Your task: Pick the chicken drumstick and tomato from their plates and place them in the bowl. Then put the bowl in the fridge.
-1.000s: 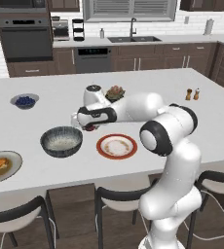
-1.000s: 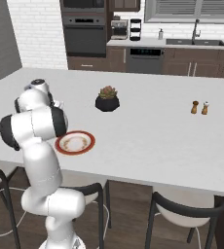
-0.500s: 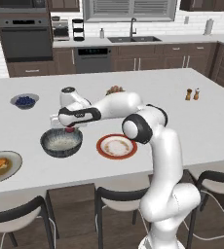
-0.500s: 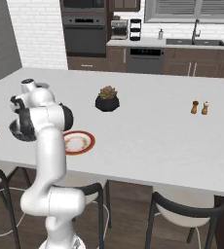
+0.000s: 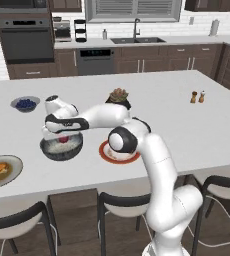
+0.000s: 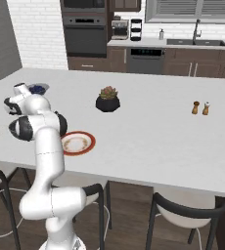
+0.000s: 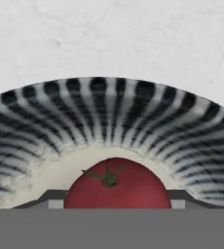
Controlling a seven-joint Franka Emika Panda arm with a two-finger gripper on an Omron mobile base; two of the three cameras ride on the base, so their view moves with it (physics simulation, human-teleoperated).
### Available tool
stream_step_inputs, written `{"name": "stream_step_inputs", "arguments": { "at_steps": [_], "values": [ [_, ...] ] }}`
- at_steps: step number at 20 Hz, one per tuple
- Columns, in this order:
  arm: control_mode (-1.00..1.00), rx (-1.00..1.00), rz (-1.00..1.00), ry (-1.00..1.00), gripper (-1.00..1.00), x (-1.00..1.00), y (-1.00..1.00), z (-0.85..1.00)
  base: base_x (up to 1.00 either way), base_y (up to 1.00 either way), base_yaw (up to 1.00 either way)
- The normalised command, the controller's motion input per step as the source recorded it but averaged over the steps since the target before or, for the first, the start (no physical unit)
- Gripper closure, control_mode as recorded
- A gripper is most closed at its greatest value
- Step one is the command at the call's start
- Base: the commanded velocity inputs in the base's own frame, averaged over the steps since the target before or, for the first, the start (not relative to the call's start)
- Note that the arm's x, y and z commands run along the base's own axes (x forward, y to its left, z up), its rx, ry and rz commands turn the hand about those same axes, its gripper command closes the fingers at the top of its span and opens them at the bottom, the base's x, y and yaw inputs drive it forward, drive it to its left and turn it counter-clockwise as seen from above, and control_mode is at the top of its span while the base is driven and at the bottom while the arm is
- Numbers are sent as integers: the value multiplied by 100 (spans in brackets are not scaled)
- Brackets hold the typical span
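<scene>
We see the bowl (image 5: pixel 62 146) on the counter directly below our gripper (image 5: pixel 62 136), whose jaws hold the tomato (image 7: pixel 117 184) between them, stem up, over the bowl's pale inside, so the release goes straight down.

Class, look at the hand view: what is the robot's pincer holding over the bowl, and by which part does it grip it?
The pincer holds the tomato by its two opposite sides, stem up, above the bowl.
</scene>
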Motion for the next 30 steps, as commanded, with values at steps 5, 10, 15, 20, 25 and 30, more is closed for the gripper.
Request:
{"name": "stream_step_inputs", "arguments": {
  "at_steps": [5,10,15,20,25,30],
  "values": [
    [-100,0,0,-2,-100,-16,-13,8,0,0,0],
    [-100,0,0,-4,-100,-69,-54,34,0,0,0],
    [-100,4,2,-10,-100,-100,-99,47,0,0,0],
    [-100,8,2,-8,-100,-100,-100,42,0,0,0],
    [-100,7,3,-8,-100,-100,-100,42,0,0,0],
    [-100,10,1,-13,-100,-100,-100,30,0,0,0]
  ]
}}
